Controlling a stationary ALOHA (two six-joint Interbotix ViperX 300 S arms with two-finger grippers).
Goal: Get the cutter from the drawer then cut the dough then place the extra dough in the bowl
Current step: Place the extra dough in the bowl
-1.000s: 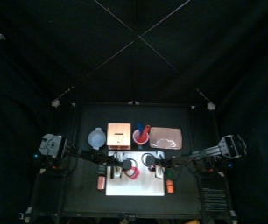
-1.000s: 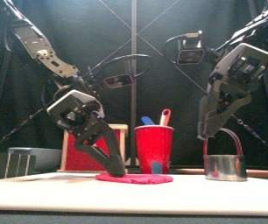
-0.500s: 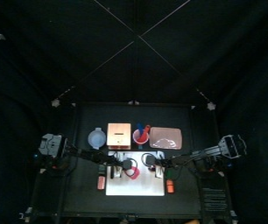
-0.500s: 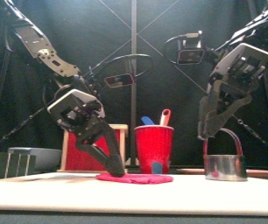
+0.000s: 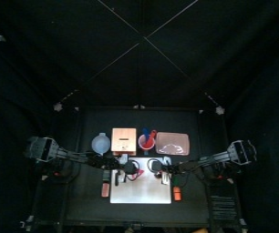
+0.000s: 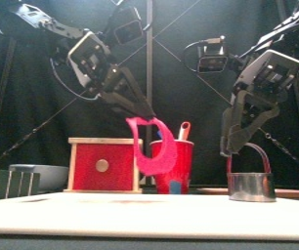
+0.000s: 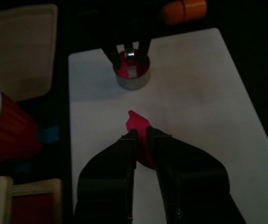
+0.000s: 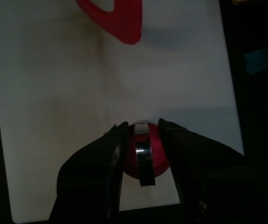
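Left jaws, raised above the tabletop, clamp 1 limp pink dough ring (image 6: 145, 151) before a red cup (image 6: 179, 164). Right jaws are open around the handle of the metal cutter (image 6: 251, 186), standing on the white cutting board (image 5: 139, 194).

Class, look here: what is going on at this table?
The left gripper holds the ring of leftover dough in the air above the white board. The right gripper is open around the handle of the cutter, which stands on the board with a piece of dough inside. The ring is not yet in the bowl.
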